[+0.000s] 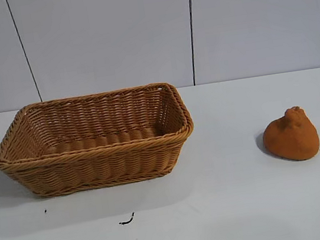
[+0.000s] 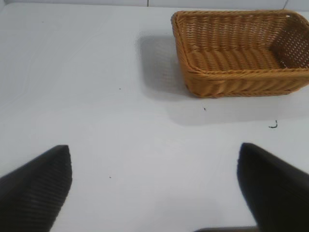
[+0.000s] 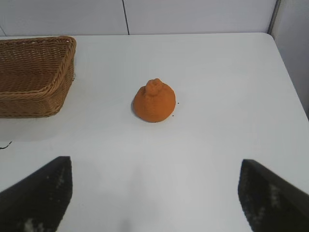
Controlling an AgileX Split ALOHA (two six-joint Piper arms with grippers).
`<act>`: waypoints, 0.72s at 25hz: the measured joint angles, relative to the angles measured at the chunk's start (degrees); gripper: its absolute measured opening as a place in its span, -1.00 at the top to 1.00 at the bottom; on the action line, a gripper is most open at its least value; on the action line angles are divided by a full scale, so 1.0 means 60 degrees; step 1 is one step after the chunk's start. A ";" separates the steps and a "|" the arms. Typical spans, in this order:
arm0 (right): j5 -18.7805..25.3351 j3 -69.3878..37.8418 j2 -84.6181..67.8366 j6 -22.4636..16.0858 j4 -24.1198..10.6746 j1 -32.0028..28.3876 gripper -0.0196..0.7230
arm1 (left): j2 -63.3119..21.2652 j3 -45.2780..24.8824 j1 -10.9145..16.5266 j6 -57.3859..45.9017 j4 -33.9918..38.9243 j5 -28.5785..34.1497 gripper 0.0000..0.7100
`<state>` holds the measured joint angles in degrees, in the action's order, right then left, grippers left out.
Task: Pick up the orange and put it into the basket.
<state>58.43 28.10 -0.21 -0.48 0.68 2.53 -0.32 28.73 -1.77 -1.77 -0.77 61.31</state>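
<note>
The orange point(image 1: 291, 135), dull orange and lumpy with a knobby top, sits on the white table at the right. It also shows in the right wrist view point(image 3: 154, 101), ahead of my right gripper point(image 3: 155, 166), which is open, empty and well short of it. The tan wicker basket point(image 1: 94, 159) stands at the left, and nothing shows inside it. It shows in the left wrist view point(image 2: 231, 79) too, far ahead of my left gripper point(image 2: 155, 154), which is open and empty over bare table. Neither arm appears in the exterior view.
A small dark scrap point(image 1: 127, 220) lies on the table in front of the basket. The white table point(image 1: 231, 205) runs back to a grey panelled wall point(image 1: 107, 38). In the right wrist view the table's edge point(image 3: 285, 67) lies beyond the orange.
</note>
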 joint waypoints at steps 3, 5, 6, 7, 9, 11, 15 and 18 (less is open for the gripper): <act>0.0000 0.0000 0.0000 0.0000 0.0000 0.0000 -0.77 | 0.0000 0.0000 0.0000 0.0000 0.0000 0.0000 -0.88; 0.0000 0.0000 0.0000 0.0000 0.0000 0.0000 -0.77 | 0.0000 0.0000 0.0000 0.0000 0.0000 0.0000 -0.88; 0.0000 0.0000 0.0000 0.0000 0.0000 0.0000 -0.77 | 0.0000 0.0000 0.0000 0.0000 0.0000 0.0000 -0.88; 0.0000 0.0000 0.0000 0.0000 0.0000 0.0000 -0.77 | 0.0000 0.0000 0.0000 0.0000 0.0000 0.0000 -0.88; 0.0000 0.0000 0.0000 0.0000 0.0000 0.0000 -0.77 | 0.0000 0.0000 0.0000 0.0000 0.0000 0.0000 -0.88; 0.0000 0.0000 0.0000 0.0000 0.0000 0.0000 -0.77 | 0.0000 0.0000 0.0000 0.0000 0.0000 0.0000 -0.88; -0.0021 0.0146 0.0175 0.0000 -0.0113 0.0000 -0.77 | 0.0000 0.0000 0.0000 0.0000 0.0000 0.0000 -0.88; -0.0037 0.0665 0.1238 -0.0197 -0.0113 0.0000 -0.77 | 0.0000 0.0000 0.0000 0.0000 0.0000 0.0000 -0.88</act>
<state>58.21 32.09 7.21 -1.67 0.00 2.53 -0.32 28.73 -1.77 -1.77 -0.77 61.31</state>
